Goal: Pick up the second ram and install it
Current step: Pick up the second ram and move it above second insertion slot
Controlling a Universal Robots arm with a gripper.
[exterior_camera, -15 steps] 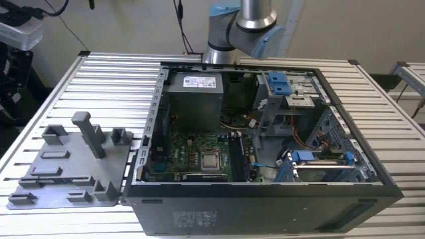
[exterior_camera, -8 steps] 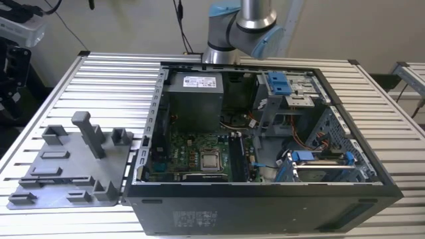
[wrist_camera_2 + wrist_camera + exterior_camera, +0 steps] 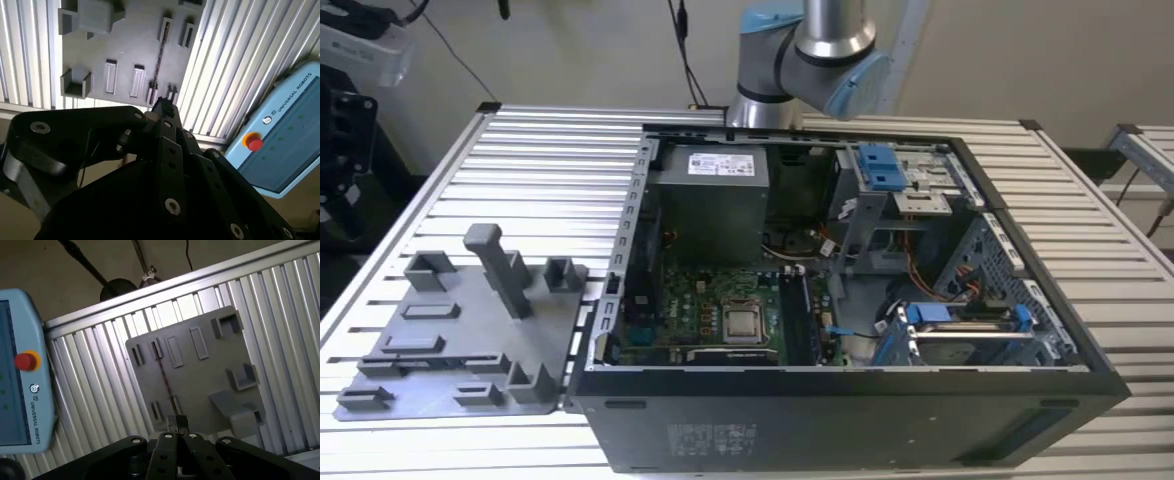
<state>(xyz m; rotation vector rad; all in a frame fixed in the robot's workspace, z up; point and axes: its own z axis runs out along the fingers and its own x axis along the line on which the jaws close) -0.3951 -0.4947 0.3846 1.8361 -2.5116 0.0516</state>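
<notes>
Exterior view: PC case [image 3: 854, 425] holds 1 motherboard [image 3: 707, 310], 2 blue brackets [image 3: 881, 167]; grey fixture [image 3: 467, 322] at its 9 o'clock holds second ram [image 3: 163, 375], 1 stick edge-on (first wrist view), gripper [image 3: 176, 424] apart from it, fingers closed w/ nothing between.

The table [image 3: 520, 160] is ribbed bare metal, bright with a soft sheen. The tray [image 3: 554, 325] is matt grey plastic, faintly grainy. The case [image 3: 854, 425] is dark matt sheet metal. Its brackets [image 3: 881, 165] are smooth blue plastic, and the green board [image 3: 680, 310] carries a shiny metal chip [image 3: 744, 323]. The arm [image 3: 834, 25] is polished metal with pale blue caps. In the first wrist view the gripper [image 3: 176, 424] is matt black with bright screws, and the pendant [image 3: 20, 365] is smooth pale blue plastic.
</notes>
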